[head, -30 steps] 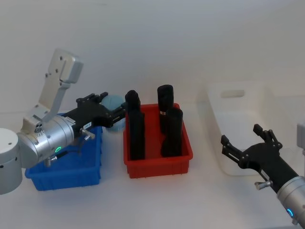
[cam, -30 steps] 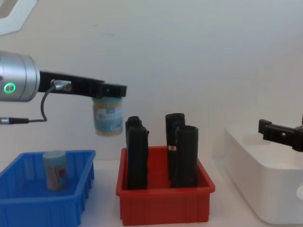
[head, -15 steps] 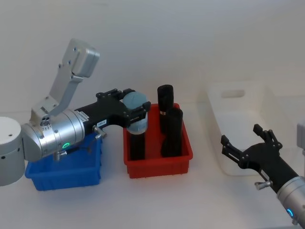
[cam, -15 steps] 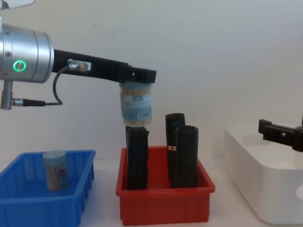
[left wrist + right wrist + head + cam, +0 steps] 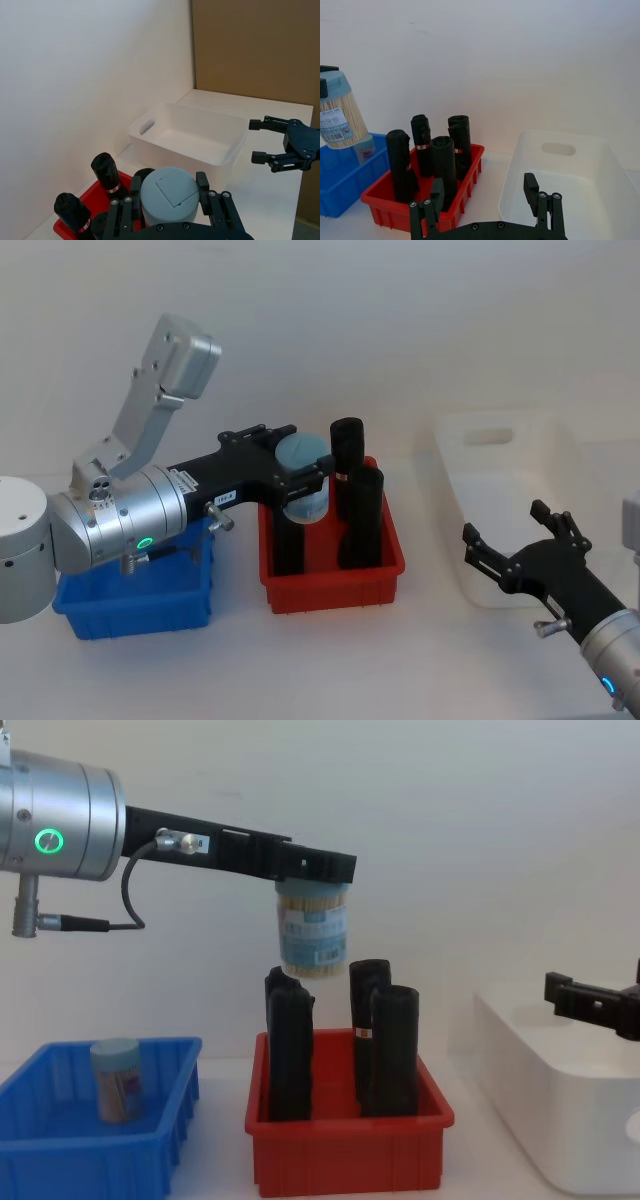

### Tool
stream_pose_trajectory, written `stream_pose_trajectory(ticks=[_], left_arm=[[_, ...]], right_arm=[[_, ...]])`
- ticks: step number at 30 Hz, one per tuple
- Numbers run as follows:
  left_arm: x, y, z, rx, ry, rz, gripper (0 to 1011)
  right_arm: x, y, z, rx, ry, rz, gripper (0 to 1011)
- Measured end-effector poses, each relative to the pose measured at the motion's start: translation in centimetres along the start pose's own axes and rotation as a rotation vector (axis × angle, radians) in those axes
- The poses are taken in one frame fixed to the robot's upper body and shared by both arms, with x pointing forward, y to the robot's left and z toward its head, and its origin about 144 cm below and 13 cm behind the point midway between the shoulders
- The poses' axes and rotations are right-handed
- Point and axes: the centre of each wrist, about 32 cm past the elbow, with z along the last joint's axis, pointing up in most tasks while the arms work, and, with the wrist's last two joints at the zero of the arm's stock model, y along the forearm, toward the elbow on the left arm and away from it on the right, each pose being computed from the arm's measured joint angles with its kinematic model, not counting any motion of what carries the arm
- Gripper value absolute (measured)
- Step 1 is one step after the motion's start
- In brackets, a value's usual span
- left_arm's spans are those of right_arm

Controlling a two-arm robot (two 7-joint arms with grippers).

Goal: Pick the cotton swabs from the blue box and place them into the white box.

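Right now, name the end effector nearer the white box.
Right. The right end effector hangs by the near edge of the white box; the left end effector holds cotton swabs above the red bin.

Two tubs of cotton swabs are counted, one held in the air and the other tub standing in the single blue box. Four black blocks are counted in one red box. One white box is seen.
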Motion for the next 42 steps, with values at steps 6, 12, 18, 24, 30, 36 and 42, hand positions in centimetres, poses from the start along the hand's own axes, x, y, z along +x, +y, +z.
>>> stream_pose_trajectory(ticks=[6,12,18,24,30,36,42], left_arm=[[-0.1,0.0,0.1,-0.003,-0.002,-0.012,659],[-0.1,0.0,0.2,-0.004,-0.003,-0.019,659],[-0.1,-0.1,0.3,-0.004,-0.003,-0.024,659],[-0.1,-0.1,0.3,-0.005,-0.004,-0.027,659],[-0.1,-0.1,0.3,-0.006,-0.005,-0.028,659],[-0.1,-0.1,0.4,-0.006,-0.005,-0.029,659],[-0.1,-0.1,0.4,-0.006,-0.005,-0.029,659]], right_arm=[[-0.1,0.2,0.1,-0.001,-0.005,0.017,1001],[-0.4,0.6,0.4,-0.001,-0.016,0.052,1001],[-0.8,1.2,0.7,0.004,-0.026,0.098,1001],[-1.5,2.2,1.2,0.015,-0.037,0.175,1001],[-2.1,3.0,1.6,0.026,-0.047,0.249,1001],[-2.9,4.0,2.1,0.036,-0.062,0.334,1002],[-3.8,5.1,2.5,0.040,-0.087,0.407,1001]])
